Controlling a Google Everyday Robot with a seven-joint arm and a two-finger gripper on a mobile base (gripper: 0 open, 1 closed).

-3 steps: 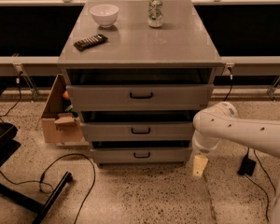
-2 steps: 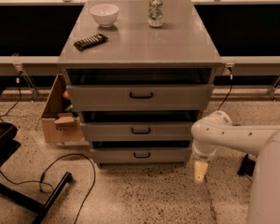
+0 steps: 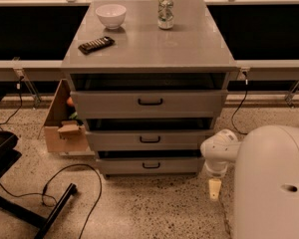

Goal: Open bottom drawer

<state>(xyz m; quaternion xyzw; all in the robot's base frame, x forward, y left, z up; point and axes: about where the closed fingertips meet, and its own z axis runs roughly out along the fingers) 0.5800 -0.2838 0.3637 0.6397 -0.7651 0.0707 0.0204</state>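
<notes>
The bottom drawer (image 3: 150, 166) is the lowest, shallowest grey front of the cabinet, with a small black bar handle (image 3: 151, 165) at its centre. It stands slightly out, with a dark gap above it. My gripper (image 3: 215, 188) hangs low near the floor, just right of the cabinet's lower right corner and apart from the drawer's handle. The white arm (image 3: 269, 178) fills the lower right of the view.
The middle drawer (image 3: 150, 140) and tall top drawer (image 3: 150, 102) sit above. A white bowl (image 3: 111, 15), a can (image 3: 165, 12) and a dark remote (image 3: 95, 45) lie on the cabinet top. A cardboard box (image 3: 65, 126) stands left; a cable (image 3: 65, 183) and black chair base (image 3: 10, 183) lie on the floor.
The arm has swung in toward the camera and now fills the lower right. The gripper has dropped lower beside the cabinet's right corner. The drawers have not moved.
</notes>
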